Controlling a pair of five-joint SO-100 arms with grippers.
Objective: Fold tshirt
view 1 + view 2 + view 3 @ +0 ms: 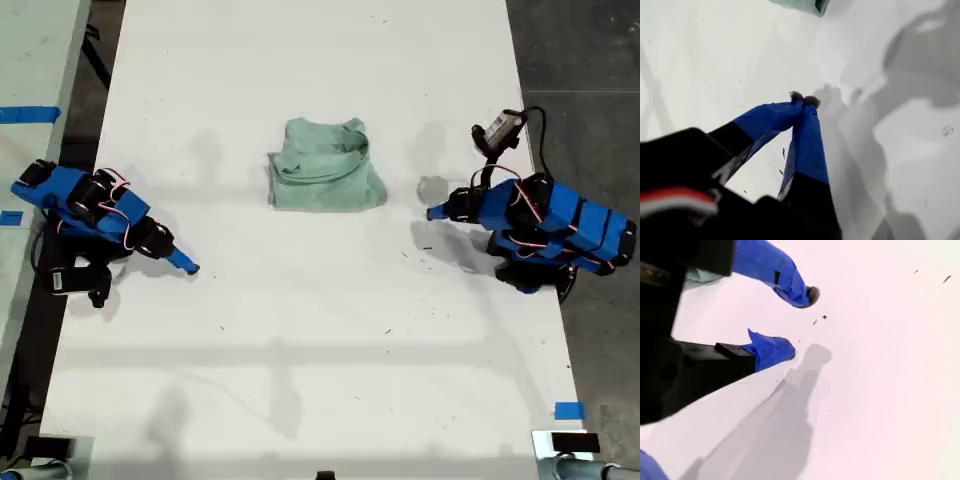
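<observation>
My first gripper (804,99) is seen with its two blue-taped fingers (807,145) brought together, the tips meeting with nothing caught between them, and a little grey fuzz is carried at those tips. Under and around it only the white table (700,75) is shown, crossed by soft grey shadows. Well ahead of the tips, a corner of the pale mint-green tshirt (800,5) is cut off by the frame edge, clear of the fingers.

My second gripper (800,322) is held with its jaws apart, a plain gap of bare table showing between the two blue fingertips (775,350), and nothing is gripped. A few dark specks (824,317) are scattered on the white surface just beyond the tips. Off to one side and behind the black gripper body, a small sliver of pale green cloth is glimpsed.

In the exterior view the tshirt is laid as a compact folded bundle, somewhat rumpled along its upper edge, between the two blue arms and well apart from both gripper tips. Which arm carries which gripper cannot be told from the wrist views.
</observation>
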